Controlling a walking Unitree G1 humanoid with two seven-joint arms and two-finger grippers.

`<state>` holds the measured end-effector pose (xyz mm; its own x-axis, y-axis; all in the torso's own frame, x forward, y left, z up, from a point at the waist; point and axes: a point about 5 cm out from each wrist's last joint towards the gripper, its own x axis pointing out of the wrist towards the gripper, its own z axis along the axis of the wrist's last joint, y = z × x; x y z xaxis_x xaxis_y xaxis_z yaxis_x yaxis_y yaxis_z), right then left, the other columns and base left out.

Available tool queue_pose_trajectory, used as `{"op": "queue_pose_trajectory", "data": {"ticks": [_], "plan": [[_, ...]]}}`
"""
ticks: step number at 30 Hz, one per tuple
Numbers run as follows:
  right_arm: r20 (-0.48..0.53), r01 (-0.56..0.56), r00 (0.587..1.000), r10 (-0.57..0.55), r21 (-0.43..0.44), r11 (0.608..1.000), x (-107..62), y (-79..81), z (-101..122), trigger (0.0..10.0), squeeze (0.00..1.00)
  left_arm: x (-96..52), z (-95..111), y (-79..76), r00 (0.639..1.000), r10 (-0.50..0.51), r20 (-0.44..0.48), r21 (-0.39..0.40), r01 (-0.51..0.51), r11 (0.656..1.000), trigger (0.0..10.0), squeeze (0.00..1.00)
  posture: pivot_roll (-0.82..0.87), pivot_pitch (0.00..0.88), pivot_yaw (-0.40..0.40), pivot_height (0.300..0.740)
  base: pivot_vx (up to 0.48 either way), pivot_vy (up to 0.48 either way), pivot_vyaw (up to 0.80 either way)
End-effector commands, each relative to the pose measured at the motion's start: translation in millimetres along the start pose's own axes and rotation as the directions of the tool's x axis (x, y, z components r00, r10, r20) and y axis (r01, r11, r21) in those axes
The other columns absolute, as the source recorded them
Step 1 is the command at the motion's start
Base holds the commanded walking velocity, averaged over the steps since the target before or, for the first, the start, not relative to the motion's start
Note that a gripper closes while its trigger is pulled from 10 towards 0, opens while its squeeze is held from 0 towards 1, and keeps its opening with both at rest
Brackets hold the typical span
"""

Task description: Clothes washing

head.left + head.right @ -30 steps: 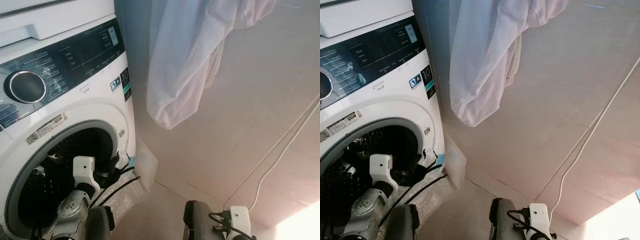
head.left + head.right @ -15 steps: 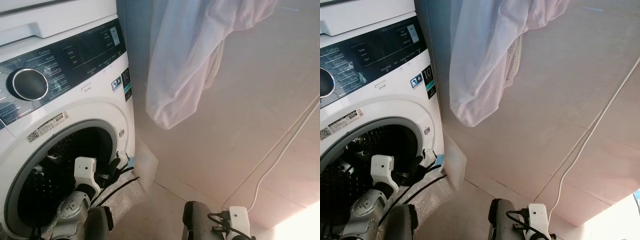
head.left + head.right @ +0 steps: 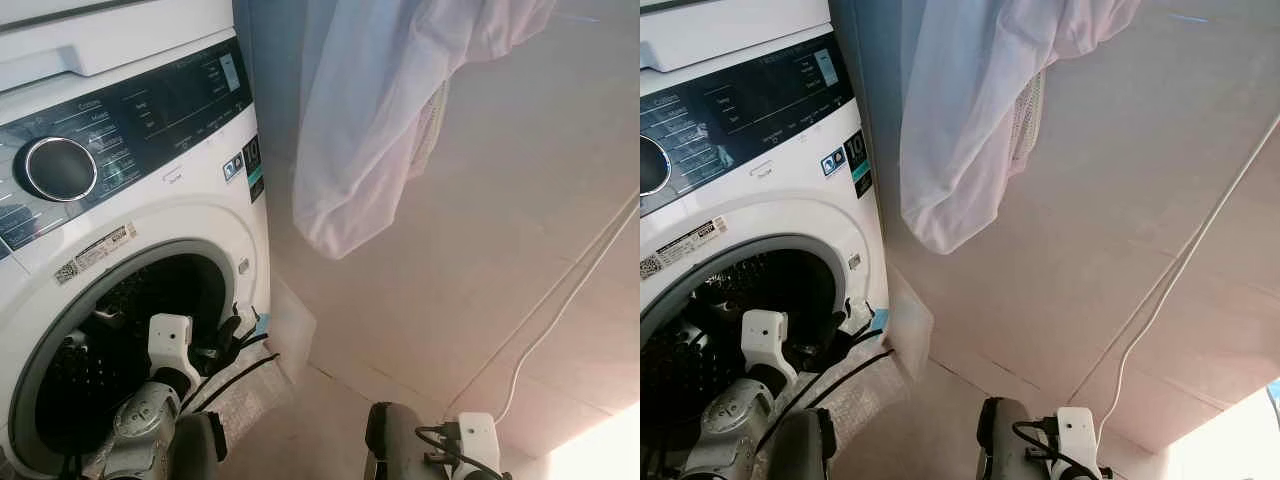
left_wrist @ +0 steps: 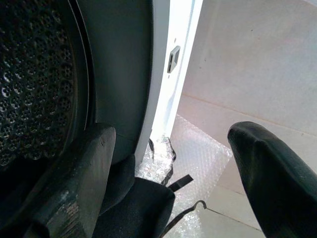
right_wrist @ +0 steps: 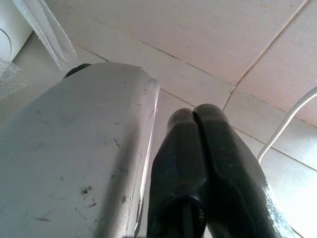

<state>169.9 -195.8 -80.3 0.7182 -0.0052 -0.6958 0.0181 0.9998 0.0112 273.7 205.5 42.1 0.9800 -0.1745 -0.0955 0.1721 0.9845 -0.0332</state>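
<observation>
The left gripper (image 4: 168,163), fingers spread wide and holding nothing, sits at the open mouth of the white front-loading washing machine (image 3: 150,190). The right gripper (image 5: 198,163) hangs clenched over the tiled floor (image 5: 208,44). A white garment (image 3: 380,120) hangs beside the machine.

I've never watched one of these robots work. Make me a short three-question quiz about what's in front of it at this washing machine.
1. True or false: the washing machine has its round opening uncovered, showing the drum.
2. Which gripper reaches to the opening's edge: A left gripper, B right gripper?
3. Fill in: a white ____ hangs to the machine's right.

Key: 1 true. 2 A; its jaws are apart, while the right gripper's jaws are shut. 3 cloth.
</observation>
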Motion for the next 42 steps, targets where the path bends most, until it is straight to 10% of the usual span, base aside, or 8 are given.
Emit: {"op": "queue_pose_trajectory", "data": {"ticks": [1, 30, 31, 42], "plan": [[-0.197, -0.084, 0.977, 0.083, 0.003, 0.996, -13.8, 25.5, -45.3, 10.0, 0.00, 1.4, 2.3, -0.4, 1.000, -0.008, 0.006, 0.001, 0.008, 1.000, 10.0, 0.00, 0.19, 0.000, -0.144, 0.462, 0.000, 0.000, 0.00], [-0.197, -0.084, 0.977, 0.083, 0.003, 0.996, -13.8, 25.5, -45.3, 10.0, 0.00, 1.4, 2.3, -0.4, 1.000, -0.008, 0.006, 0.001, 0.008, 1.000, 10.0, 0.00, 0.19, 0.000, -0.144, 0.462, 0.000, 0.000, 0.00], [-0.197, -0.083, 0.977, 0.082, 0.003, 0.997, -13.8, 25.5, -45.3, 10.0, 0.00, 1.3, 2.3, -0.8, 1.000, -0.011, 0.004, 0.004, 0.011, 1.000, 10.0, 0.00, 0.19, 0.000, 0.000, 0.462, 0.000, 0.000, 0.00], [-0.204, -0.065, 0.977, 0.060, -0.018, 0.998, -13.8, 24.7, -45.9, 10.0, 0.00, -0.1, 3.3, -5.7, 0.998, -0.056, -0.011, 0.061, 0.057, 0.997, 10.0, 0.00, 0.19, 0.000, 0.000, 0.512, 0.000, 0.000, 0.00]]}}
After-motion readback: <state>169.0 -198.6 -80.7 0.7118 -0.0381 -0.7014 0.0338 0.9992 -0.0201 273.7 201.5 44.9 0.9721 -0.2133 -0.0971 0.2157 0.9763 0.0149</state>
